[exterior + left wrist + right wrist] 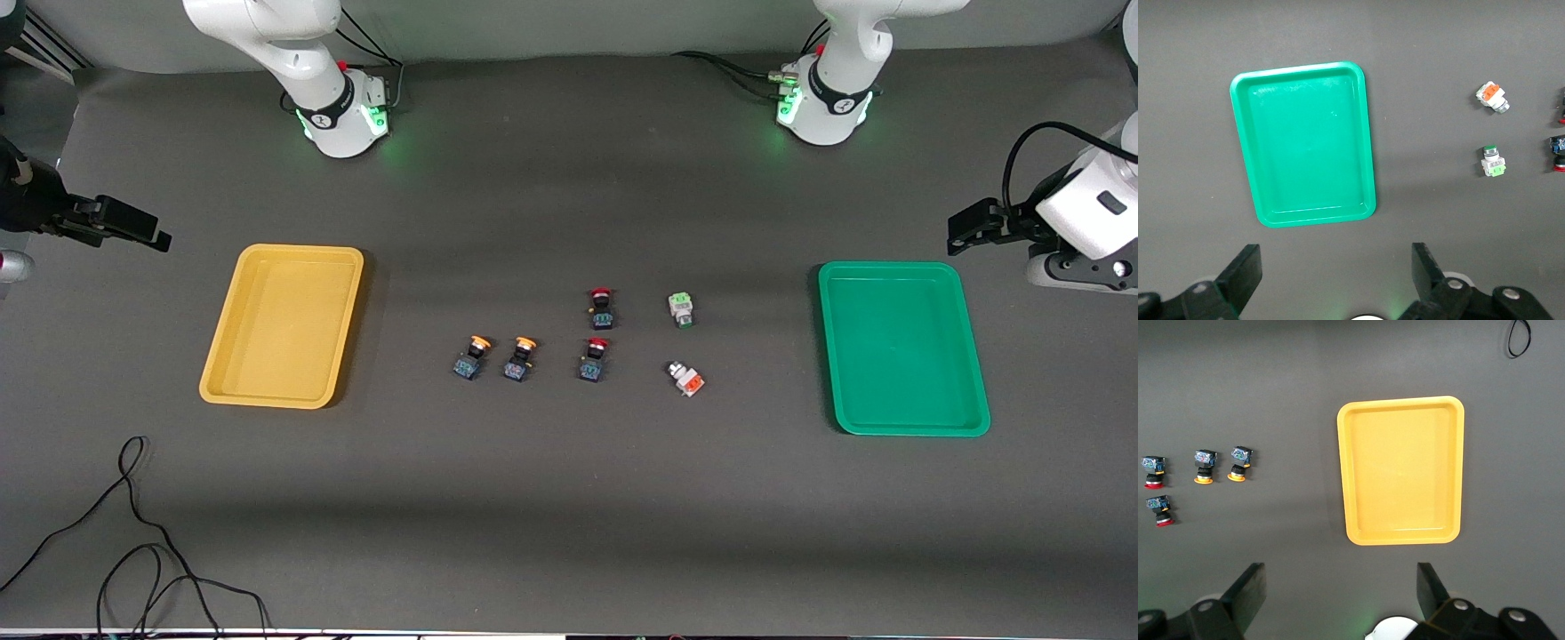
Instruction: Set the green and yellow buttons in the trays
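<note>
Both tools stand wide apart and hold nothing: left tool point(965, 229) at the desk point(569, 498) edge by the green tray point(902, 347), right tool point(147, 233) by the yellow tray point(283, 325). Mid-desk lie two yellow buttons point(494, 356) and the green button point(682, 308).

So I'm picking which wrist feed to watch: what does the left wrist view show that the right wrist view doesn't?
Only the left wrist view shows the green tray, the green button, the orange-ended white switch and the open left gripper. Only the right wrist view shows the yellow tray, both yellow buttons, a cable loop and the open right gripper. Both show the two red buttons and the dark table.
</note>
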Tool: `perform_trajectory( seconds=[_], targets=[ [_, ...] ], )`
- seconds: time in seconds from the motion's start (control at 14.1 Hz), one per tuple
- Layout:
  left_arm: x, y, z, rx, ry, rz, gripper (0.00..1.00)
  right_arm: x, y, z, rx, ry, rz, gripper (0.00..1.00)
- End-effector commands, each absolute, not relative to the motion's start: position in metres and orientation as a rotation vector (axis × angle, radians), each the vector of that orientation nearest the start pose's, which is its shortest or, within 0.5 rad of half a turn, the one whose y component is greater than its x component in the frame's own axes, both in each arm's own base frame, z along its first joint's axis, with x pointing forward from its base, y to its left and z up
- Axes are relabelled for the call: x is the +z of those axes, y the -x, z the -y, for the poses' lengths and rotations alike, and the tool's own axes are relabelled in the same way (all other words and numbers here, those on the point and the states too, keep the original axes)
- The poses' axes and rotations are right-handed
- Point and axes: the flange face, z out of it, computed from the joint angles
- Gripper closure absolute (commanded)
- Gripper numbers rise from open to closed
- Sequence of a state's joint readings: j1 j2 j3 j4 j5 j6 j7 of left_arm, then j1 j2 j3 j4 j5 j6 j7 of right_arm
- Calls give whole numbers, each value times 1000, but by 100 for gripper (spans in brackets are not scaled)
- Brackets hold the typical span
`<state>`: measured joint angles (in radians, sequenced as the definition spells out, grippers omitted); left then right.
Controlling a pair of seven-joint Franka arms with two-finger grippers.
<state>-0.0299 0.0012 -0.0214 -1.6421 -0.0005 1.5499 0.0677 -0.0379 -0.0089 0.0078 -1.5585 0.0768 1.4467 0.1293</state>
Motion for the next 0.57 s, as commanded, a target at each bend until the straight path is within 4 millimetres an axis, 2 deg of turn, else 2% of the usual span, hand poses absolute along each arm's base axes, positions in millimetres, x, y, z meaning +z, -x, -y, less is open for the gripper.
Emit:
perform_trajectory(
  seconds=[0.0,0.5],
  targets=[
    [591,-546,31,123,3132,-192,0,633,-532,10,150,3073,-219,0],
    [590,-546,33,123,3131,-197,0,632,-532,10,155,3073,-217,0]
  ],
)
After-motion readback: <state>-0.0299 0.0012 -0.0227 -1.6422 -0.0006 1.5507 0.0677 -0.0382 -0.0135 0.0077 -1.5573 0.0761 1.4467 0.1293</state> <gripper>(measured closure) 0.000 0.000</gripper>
